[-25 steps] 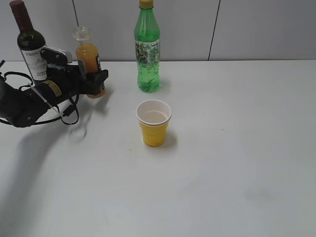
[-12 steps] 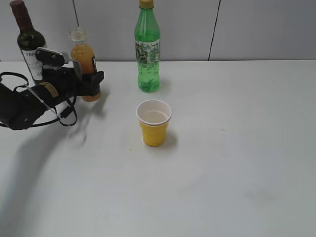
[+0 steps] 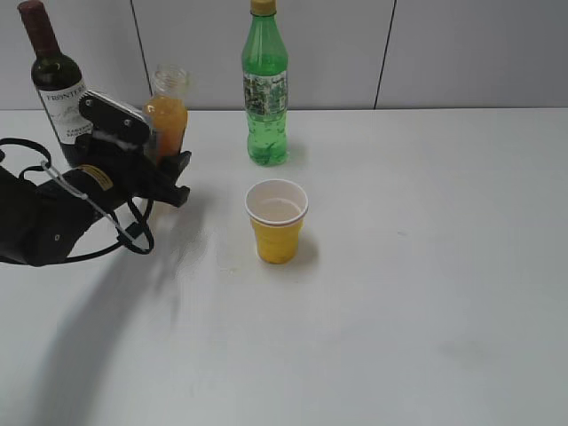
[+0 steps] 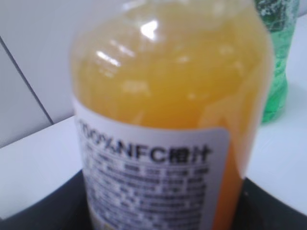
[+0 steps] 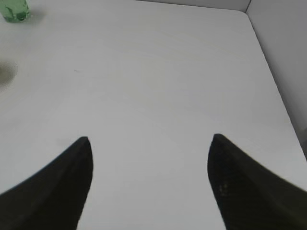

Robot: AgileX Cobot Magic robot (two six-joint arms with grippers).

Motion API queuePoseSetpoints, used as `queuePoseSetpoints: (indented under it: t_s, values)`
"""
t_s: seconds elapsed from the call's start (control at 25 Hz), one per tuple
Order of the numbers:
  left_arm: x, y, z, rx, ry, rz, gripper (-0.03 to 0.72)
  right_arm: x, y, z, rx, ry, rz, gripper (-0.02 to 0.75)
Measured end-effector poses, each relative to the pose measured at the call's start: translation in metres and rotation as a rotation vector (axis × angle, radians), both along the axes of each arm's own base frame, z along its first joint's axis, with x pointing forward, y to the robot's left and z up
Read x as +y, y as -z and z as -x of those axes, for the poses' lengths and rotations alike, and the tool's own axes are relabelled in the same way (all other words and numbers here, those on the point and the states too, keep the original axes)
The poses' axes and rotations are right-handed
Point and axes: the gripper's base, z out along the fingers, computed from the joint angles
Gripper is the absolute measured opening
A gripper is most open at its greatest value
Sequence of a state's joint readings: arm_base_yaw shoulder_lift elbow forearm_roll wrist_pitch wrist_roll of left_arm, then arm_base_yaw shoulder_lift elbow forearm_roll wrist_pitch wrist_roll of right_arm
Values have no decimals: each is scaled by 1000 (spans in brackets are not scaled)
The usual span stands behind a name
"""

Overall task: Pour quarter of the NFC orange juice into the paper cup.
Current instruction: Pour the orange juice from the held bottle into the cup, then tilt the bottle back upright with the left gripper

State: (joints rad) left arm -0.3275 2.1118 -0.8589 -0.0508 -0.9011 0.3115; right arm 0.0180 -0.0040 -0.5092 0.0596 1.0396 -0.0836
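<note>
The NFC orange juice (image 3: 166, 115) is a small clear bottle of orange liquid with no cap, at the back left. My left gripper (image 3: 164, 164) is shut on its lower part and holds it above the table, leaning slightly right. It fills the left wrist view (image 4: 168, 105), with its white label facing the camera and the dark jaws at both sides. The yellow paper cup (image 3: 276, 222) stands upright near the table's middle, to the right of the bottle and apart from it. My right gripper (image 5: 148, 143) is open and empty over bare table; it does not show in the exterior view.
A dark wine bottle (image 3: 56, 84) stands at the back left behind my left arm. A tall green bottle (image 3: 264, 89) stands at the back centre; it also shows in the left wrist view (image 4: 276, 57) and the right wrist view (image 5: 14, 10). The table's right edge (image 5: 273, 81) is near my right gripper.
My left gripper has carried the juice bottle towards the front, nearer the cup, and the bottle now leans slightly right. The cup and other bottles have not moved.
</note>
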Motion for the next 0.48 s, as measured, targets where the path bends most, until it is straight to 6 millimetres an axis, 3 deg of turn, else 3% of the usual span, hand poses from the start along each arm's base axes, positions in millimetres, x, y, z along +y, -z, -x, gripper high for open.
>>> queuePoseSetpoints:
  t_s: [0.2, 0.48]
  values:
    - [-14, 4, 19, -6, 33, -158, 445, 0, 0, 0, 0, 0, 0, 592]
    - [-20, 5, 24, -41, 56, -325, 445, 0, 0, 0, 0, 0, 0, 592]
